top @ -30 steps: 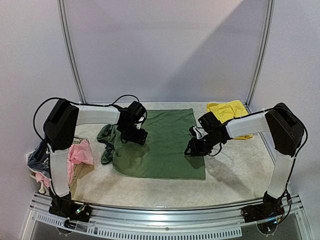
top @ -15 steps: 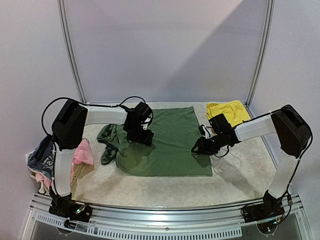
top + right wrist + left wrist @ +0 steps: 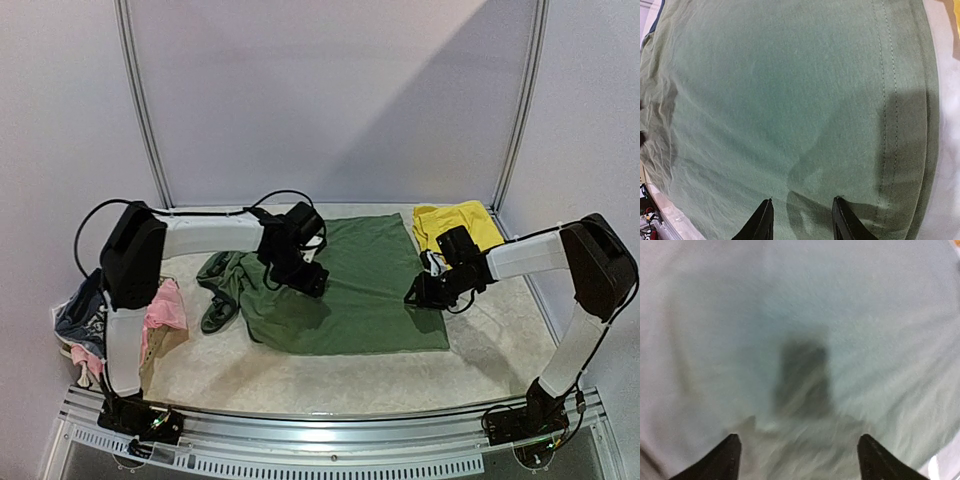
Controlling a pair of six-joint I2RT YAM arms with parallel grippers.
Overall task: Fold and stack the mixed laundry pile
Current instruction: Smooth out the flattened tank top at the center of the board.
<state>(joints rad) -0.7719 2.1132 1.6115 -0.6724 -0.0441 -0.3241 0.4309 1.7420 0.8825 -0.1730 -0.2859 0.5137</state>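
The olive-green top (image 3: 370,285) lies spread flat mid-table, its left end bunched (image 3: 222,285). My left gripper (image 3: 306,279) moves fast just above its middle; in the left wrist view the gripper (image 3: 799,457) stands open, tips wide apart over blurred green cloth (image 3: 800,315). My right gripper (image 3: 422,295) sits at the top's right edge, open (image 3: 802,217), with flat cloth (image 3: 790,100) and a stitched hem (image 3: 890,100) under it. Yellow shorts (image 3: 455,222) lie at the back right. A pink piece (image 3: 165,305) and a blue-grey piece (image 3: 80,315) hang at the left.
A pale basket (image 3: 70,352) sits on the table at its left edge under the pink and blue-grey pieces. White frame posts (image 3: 140,100) rise at the back corners. Pale tabletop (image 3: 300,380) shows in front of the top.
Both grippers have slid to the right, and the green top has shifted right with them. Its bunched left end has been drawn out further from the left.
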